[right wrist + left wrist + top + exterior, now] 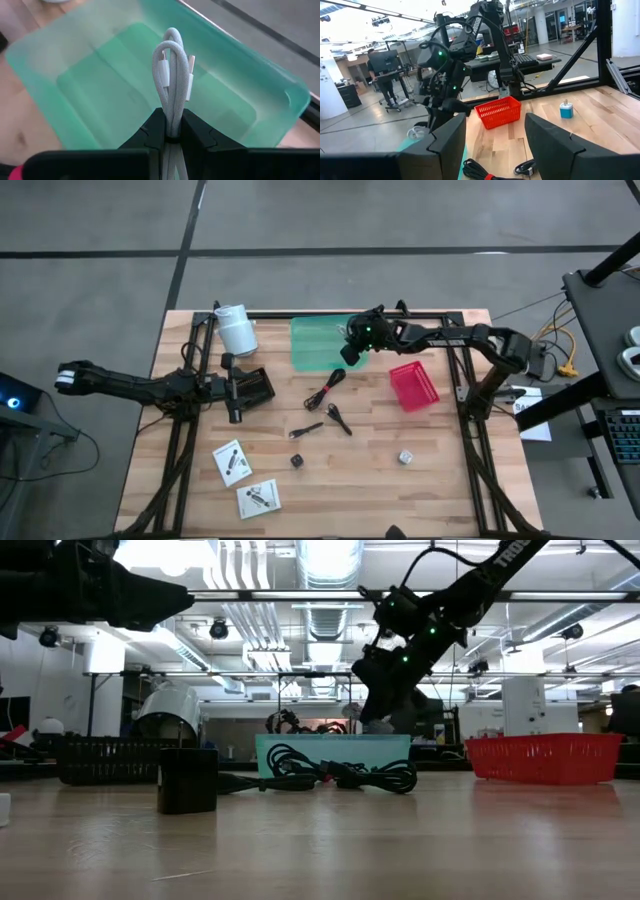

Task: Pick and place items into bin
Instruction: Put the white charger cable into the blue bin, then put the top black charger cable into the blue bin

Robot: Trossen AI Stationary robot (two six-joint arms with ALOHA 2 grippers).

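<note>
Now we see the right gripper point(172, 132), jaws clamped on the silvery-white cord point(172, 75), hanging directly over the green bin point(100, 90); left gripper point(495, 145) waits, jaws apart, above the desk point(440, 480).

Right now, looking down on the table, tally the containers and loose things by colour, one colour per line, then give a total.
Green: 1, the bin
Red: 1, the basket
White: 4, the tub, two packets, the cord
Black: 5, a basket, the cable, two clips, a cube
Silvery: 1, a cube
Total: 12
</note>
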